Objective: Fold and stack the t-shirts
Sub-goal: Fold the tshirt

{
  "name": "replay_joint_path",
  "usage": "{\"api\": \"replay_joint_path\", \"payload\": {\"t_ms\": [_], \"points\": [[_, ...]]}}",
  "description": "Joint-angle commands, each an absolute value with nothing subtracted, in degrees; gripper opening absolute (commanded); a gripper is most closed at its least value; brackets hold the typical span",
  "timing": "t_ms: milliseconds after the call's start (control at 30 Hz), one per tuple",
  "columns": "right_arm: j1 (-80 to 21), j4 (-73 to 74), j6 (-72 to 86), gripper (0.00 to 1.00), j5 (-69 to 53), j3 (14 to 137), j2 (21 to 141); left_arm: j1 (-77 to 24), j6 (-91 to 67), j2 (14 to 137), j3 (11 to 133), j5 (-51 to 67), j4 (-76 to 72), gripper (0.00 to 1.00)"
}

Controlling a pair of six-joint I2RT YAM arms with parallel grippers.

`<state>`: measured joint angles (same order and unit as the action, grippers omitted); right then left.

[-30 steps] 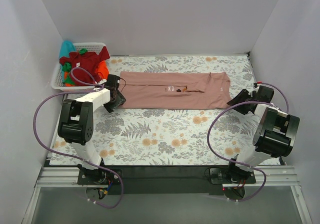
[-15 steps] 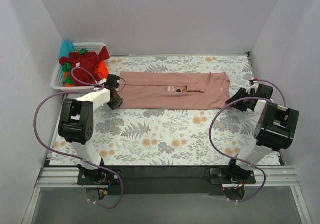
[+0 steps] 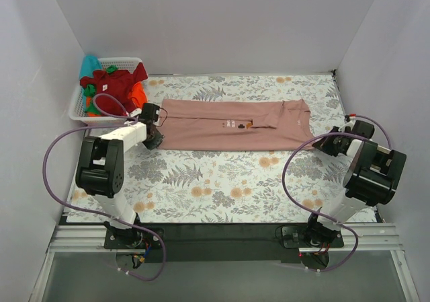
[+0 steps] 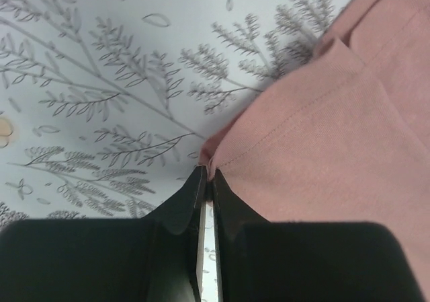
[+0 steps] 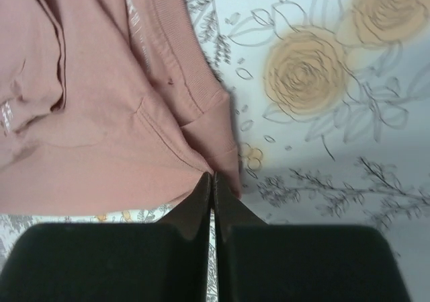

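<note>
From the top camera I see the pink t-shirt [image 3: 235, 122] lying flat as a long folded strip. Its long axis runs left to right across the far half of the table cloth [image 3: 222, 181], with the neck end to the right. My left gripper [image 3: 155, 138] sits at the strip's near-left corner and my right gripper [image 3: 322, 143] at its near-right corner, which is drawn out to a point. A broad band of cloth lies between the shirt's near edge and the arm bases. The right arm is close to the right wall. At far left the basket [image 3: 75, 110] holds a dark red t-shirt [image 3: 115, 80] with other colours under it, just beyond the left gripper.

The left wrist camera shows what the top view cannot. The left gripper [image 4: 203, 175] has its jaws nearly closed, and the tip of the pink t-shirt's [image 4: 322, 134] corner is nipped between them. The stitched hem runs away up and to the right.

On the right wrist camera the right gripper [image 5: 212, 178] is fully closed, pinching the pink t-shirt's [image 5: 101, 114] lower edge. That spot is just beside the ribbed neckband and a small turned-back flap.
</note>
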<state>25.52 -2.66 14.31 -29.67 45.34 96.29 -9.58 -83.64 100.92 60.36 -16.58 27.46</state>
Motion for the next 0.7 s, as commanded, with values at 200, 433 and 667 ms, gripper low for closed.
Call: {"api": "replay_joint_path", "payload": {"t_ms": [200,433,667], "points": [[29.53,3.5,17.66,0.01,-19.87,41.4,89.65,-8.26,-86.92,89.84,48.09,-17.41,36.29,0.0],[29.53,9.48,18.81,0.04,-14.42,39.81,86.58,-8.26,-93.16,76.57,37.1,-11.61,38.05,0.14],[23.83,11.42,19.42,0.46,-12.84,43.32,78.67,-8.26,-90.62,70.4,39.19,-14.14,40.08,0.73]]}}
